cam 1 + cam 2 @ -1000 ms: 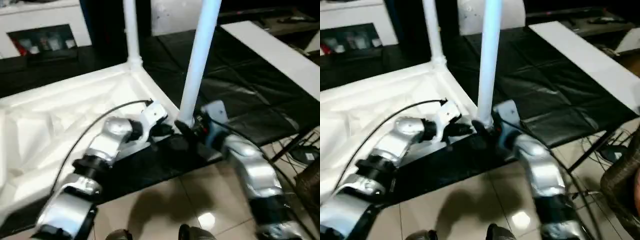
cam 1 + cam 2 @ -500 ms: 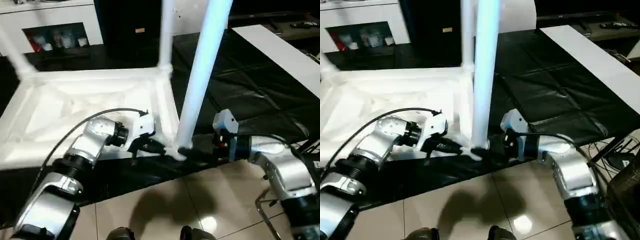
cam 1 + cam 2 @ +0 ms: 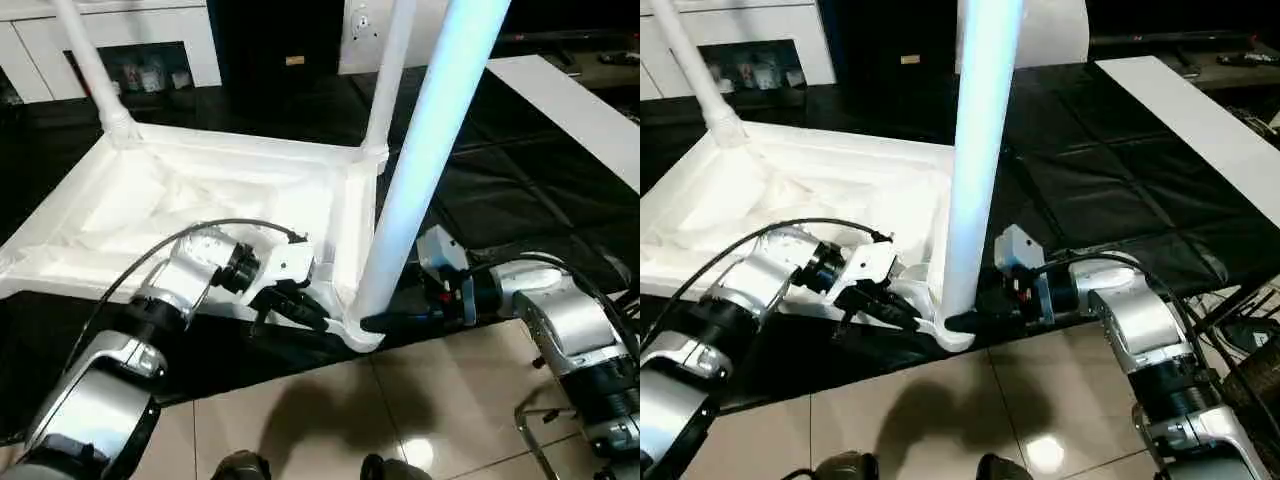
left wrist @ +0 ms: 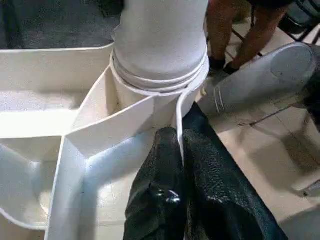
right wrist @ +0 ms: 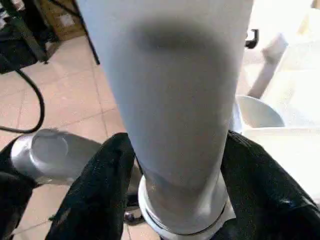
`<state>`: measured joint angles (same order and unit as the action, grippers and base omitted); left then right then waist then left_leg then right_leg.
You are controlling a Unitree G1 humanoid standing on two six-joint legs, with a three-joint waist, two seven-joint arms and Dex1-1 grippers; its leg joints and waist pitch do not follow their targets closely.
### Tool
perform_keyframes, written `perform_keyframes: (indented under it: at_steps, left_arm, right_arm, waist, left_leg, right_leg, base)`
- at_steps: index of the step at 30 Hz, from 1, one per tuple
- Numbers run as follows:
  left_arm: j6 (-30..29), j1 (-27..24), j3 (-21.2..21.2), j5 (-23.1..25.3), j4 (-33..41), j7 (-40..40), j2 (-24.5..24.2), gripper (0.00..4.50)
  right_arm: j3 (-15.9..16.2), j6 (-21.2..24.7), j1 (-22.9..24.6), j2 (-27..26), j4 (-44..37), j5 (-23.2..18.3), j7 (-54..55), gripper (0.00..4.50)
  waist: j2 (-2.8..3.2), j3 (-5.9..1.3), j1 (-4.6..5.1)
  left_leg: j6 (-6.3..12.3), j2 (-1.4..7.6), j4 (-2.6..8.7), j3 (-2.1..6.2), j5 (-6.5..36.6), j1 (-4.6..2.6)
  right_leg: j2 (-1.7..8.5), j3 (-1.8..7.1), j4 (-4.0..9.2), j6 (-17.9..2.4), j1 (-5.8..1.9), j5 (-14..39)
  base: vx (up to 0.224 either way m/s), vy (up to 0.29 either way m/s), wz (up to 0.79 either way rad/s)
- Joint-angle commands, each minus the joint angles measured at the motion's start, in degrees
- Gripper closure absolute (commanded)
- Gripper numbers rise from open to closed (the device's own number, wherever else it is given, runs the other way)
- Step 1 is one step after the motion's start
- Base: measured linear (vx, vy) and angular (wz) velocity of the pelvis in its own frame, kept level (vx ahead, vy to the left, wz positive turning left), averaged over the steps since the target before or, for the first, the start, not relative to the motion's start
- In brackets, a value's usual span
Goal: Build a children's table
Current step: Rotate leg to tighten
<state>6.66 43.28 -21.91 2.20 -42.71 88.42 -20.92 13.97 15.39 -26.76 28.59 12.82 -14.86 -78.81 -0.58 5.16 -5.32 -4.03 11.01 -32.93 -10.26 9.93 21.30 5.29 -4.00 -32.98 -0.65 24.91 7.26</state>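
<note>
The white tabletop [image 3: 150, 190] lies upside down on the black work table, ribbed side up. Three white legs stand in its corner sockets: two at the far corners [image 3: 92, 65] [image 3: 392, 70] and a thick one at the near right corner [image 3: 425, 170]. My left gripper [image 3: 312, 316] is shut on the thin white rim wall right beside that near socket [image 4: 160, 95]. My right gripper [image 3: 378, 322] reaches in from the right at the base of the near leg [image 5: 175, 90]. One black finger [image 5: 105, 190] presses each side of the leg.
The black-covered work table [image 3: 510, 190] stretches to the right, with a long white board [image 3: 575, 105] on it. A white cabinet [image 3: 130, 40] stands behind. The tabletop's near corner overhangs the tiled floor [image 3: 330, 420]. A person's legs [image 4: 225, 30] stand beyond the corner.
The head camera has shifted. My right arm has swung out to the right and its fingers have drawn in on the near leg's base. My left gripper keeps its pinch on the rim.
</note>
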Motion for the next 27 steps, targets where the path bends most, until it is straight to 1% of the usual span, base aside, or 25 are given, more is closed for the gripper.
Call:
perform_keyframes:
  at_steps: [1, 2, 3, 6, 7, 11, 12, 13, 15, 16, 17, 18, 19, 20, 21, 22, 23, 24, 25, 26, 27]
  left_arm:
    - [1.15, 0.86, -2.44, 1.34, 0.17, 2.12, 0.63, 4.50]
    - [1.51, 1.25, -2.47, 1.36, -0.42, 2.23, 0.70, 4.50]
    - [1.69, 1.46, -2.40, 1.37, -0.87, 2.28, 0.76, 4.50]
    - [1.87, 1.83, -2.00, 1.27, -1.84, 2.23, 0.95, 4.50]
    - [1.87, 1.91, -1.73, 1.16, -2.15, 1.98, 1.04, 4.50]
    - [0.24, 1.76, -0.13, -0.12, -2.78, -0.10, 1.96, 4.50]
    - [-0.72, 1.67, 0.29, -0.43, -2.66, -0.92, 2.28, 4.50]
    - [-1.54, 1.66, 0.67, -0.54, -2.69, -2.05, 2.62, 4.50]
    - [-3.89, 1.69, 1.43, -0.22, -2.76, -5.71, 3.39, 4.50]
    - [-4.82, 1.72, 1.64, -0.08, -2.78, -6.84, 3.62, 4.50]
    - [-7.39, 1.84, 2.44, 0.29, -3.05, -10.79, 4.50, 4.50]
    - [-8.76, 1.81, 3.05, 0.01, -2.93, -12.56, 5.20, 4.50]
    - [-11.45, 1.72, 4.08, -0.56, -2.44, -15.28, 6.36, 4.50]
    - [-12.83, 1.68, 4.95, -0.82, -2.05, -17.59, 7.37, 4.50]
    - [-14.76, 1.77, 5.92, -1.16, -1.74, -20.25, 8.58, 4.50]
    - [-16.59, 1.88, 6.73, -1.49, -1.38, -22.46, 9.68, 4.50]
    - [-16.72, 1.91, 6.82, -1.51, -1.36, -22.77, 9.80, 4.50]
    - [-19.95, 2.43, 8.84, -1.97, -1.02, -29.73, 12.65, 4.50]
    - [-20.29, 2.47, 9.02, -2.02, -0.95, -30.40, 12.95, 4.50]
    - [-21.01, 2.79, 9.84, -2.09, -1.15, -33.53, 14.11, 4.50]
    - [-22.46, 3.30, 11.18, -1.98, -1.35, -38.45, 15.93, 4.50]
  right_arm:
    - [0.93, -0.54, -0.36, 0.36, 0.24, 0.40, -1.63, 2.13]
    - [1.31, -0.51, -0.99, 0.16, 0.79, 0.17, -2.32, 2.13]
    - [1.44, -0.54, -1.27, 0.04, 1.11, 0.12, -2.67, 2.38]
    - [1.53, -0.40, -1.61, -0.24, 1.60, -0.17, -3.17, 2.49]
    - [1.46, -0.05, -1.55, -0.40, 1.49, -0.52, -3.16, 2.49]
    - [0.45, 2.47, -0.38, -1.47, -0.22, -2.49, -1.51, 2.54]
    - [0.01, 3.53, 0.10, -1.88, -0.94, -3.02, -0.50, 2.55]
    - [-0.46, 4.80, 0.60, -2.39, -1.68, -3.46, 0.78, 2.55]
    - [-1.31, 7.08, 1.80, -3.87, -3.11, -3.10, 5.33, 2.55]
    - [-1.50, 7.68, 2.12, -4.36, -3.41, -2.67, 6.97, 2.55]
    - [-1.73, 8.37, 2.88, -5.90, -3.88, -0.77, 11.83, 2.55]
    - [-2.07, 9.48, 3.13, -7.08, -4.09, -0.10, 14.69, 2.55]
    - [-2.82, 11.47, 3.46, -9.19, -4.41, 0.74, 19.40, 2.55]
    - [-3.64, 13.03, 3.53, -11.08, -4.59, 0.87, 22.75, 2.55]
    - [-4.51, 14.54, 3.41, -13.26, -4.54, 1.09, 26.42, 2.56]
    - [-5.23, 15.85, 3.21, -15.22, -4.41, 1.27, 29.52, 2.56]
    - [-5.30, 15.96, 3.17, -15.43, -4.38, 1.29, 29.83, 2.56]
    - [-6.65, 18.28, 2.28, -20.15, -3.78, 2.27, 37.55, 2.56]
    - [-6.80, 18.53, 2.17, -20.67, -3.71, 2.41, 38.45, 2.56]
    - [-7.52, 19.47, 1.42, -22.65, -2.88, 2.87, 41.79, 2.56]
    - [-8.30, 20.42, 0.22, -25.69, -1.72, 3.74, 46.85, 2.56]
  waist:
    - [-0.77, -3.93, 0.31]
    - [-0.89, -3.96, 0.33]
    - [-0.82, -3.97, 0.30]
    - [-0.79, -3.97, 0.31]
    - [-0.92, -4.02, 0.31]
    - [-0.98, -4.03, 0.24]
    - [-0.80, -4.04, 0.23]
    - [-0.78, -3.99, 0.16]
    - [-0.90, -3.81, 0.30]
    - [-0.88, -3.69, 0.39]
    - [-0.92, -3.69, 0.55]
    - [-0.76, -3.48, 0.89]
    - [-0.86, -3.46, 1.02]
    - [-0.59, -3.22, 1.56]
    - [-0.50, -3.26, 1.84]
    - [-0.51, -3.29, 2.38]
    - [-0.61, -3.22, 2.82]
    - [-0.13, -3.23, 3.58]
    - [-0.13, -3.23, 3.58]
    - [-0.26, -3.38, 4.28]
    - [-0.02, -3.36, 4.40]
  left_leg:
    - [4.61, 1.97, 3.53, -0.02, 12.11, -0.57]
    - [4.55, 1.93, 3.50, -0.01, 12.34, -0.54]
    - [4.48, 1.95, 3.52, 0.01, 12.44, -0.56]
    - [4.29, 2.02, 3.56, 0.03, 12.71, -0.57]
    - [4.28, 1.98, 3.55, 0.00, 12.68, -0.55]
    - [4.42, 1.91, 3.49, -0.06, 12.14, -0.49]
    - [4.35, 1.94, 3.50, -0.04, 12.03, -0.45]
    - [4.28, 1.97, 3.54, -0.01, 12.22, -0.53]
    - [3.74, 1.90, 3.71, 0.09, 13.25, -0.44]
    - [3.16, 1.83, 3.78, 0.12, 14.10, -0.58]
    - [2.89, 1.75, 3.80, 0.18, 14.67, -0.61]
    - [2.11, 1.50, 3.93, 0.35, 15.89, -0.55]
    - [1.81, 1.37, 3.92, 0.42, 16.23, -0.56]
    - [0.85, 1.10, 3.97, 0.58, 17.64, -0.74]
    - [0.48, 1.04, 3.98, 0.76, 17.84, -0.63]
    - [0.28, 0.91, 4.00, 1.01, 18.76, -0.63]
    - [0.32, 0.88, 4.01, 1.02, 19.12, -0.50]
    - [0.44, 0.86, 4.03, 1.14, 20.07, -0.53]
    - [0.44, 0.86, 4.03, 1.14, 20.07, -0.53]
    - [0.23, 0.83, 4.22, 1.42, 20.11, -0.17]
    - [0.35, 0.76, 4.26, 1.46, 20.37, -0.17]
  right_leg:
    - [2.82, 2.26, 3.72, -11.25, -3.54, 21.78]
    - [2.75, 2.22, 3.69, -11.32, -3.54, 21.89]
    - [2.76, 2.23, 3.69, -11.41, -3.54, 21.76]
    - [2.74, 2.27, 3.55, -11.76, -3.56, 20.94]
    - [2.74, 2.27, 3.54, -11.83, -3.64, 20.78]
    - [2.76, 2.28, 3.53, -11.97, -3.73, 20.44]
    - [2.77, 2.29, 3.54, -12.14, -3.75, 20.25]
    - [2.72, 2.26, 3.57, -12.08, -3.65, 20.44]
    - [2.68, 2.20, 3.79, -11.23, -3.66, 22.69]
    - [2.73, 2.24, 4.06, -10.36, -3.49, 24.94]
    - [2.78, 2.18, 4.22, -9.90, -3.43, 26.41]
    - [2.77, 2.02, 4.75, -8.41, -3.42, 29.99]
    - [2.75, 1.93, 4.89, -7.54, -3.43, 31.77]
    - [2.66, 1.74, 5.63, -5.67, -3.08, 35.89]
    - [2.68, 1.58, 5.55, -5.33, -3.19, 36.60]
    - [2.70, 1.26, 5.97, -4.21, -3.14, 38.36]
    - [2.59, 1.25, 6.08, -3.92, -3.11, 38.58]
    - [2.52, 1.08, 6.25, -3.88, -3.00, 38.26]
    - [2.52, 1.08, 6.25, -3.88, -3.00, 38.26]
    - [2.45, 0.73, 6.23, -3.96, -3.30, 37.35]
    - [2.41, 0.61, 6.31, -3.88, -3.33, 37.08]
  base:
    - [0.000, 0.000, 0.00]
    - [0.000, 0.000, 0.00]
    - [0.000, 0.000, 0.00]
    - [0.000, 0.000, 0.00]
    - [0.000, 0.000, 0.00]
    - [0.000, 0.000, 0.00]
    - [0.000, 0.000, 0.00]
    - [0.000, 0.000, 0.00]
    - [0.000, 0.000, 0.00]
    - [0.000, 0.000, 0.00]
    - [0.000, 0.000, 0.00]
    - [0.000, 0.000, 0.00]
    - [0.000, 0.000, 0.00]
    - [0.000, 0.000, 0.00]
    - [0.000, 0.000, 0.00]
    - [0.000, 0.000, 0.00]
    - [0.000, 0.000, 0.00]
    - [0.000, 0.000, 0.00]
    - [0.000, 0.000, 0.00]
    - [0.000, 0.000, 0.00]
    - [0.000, 0.000, 0.00]
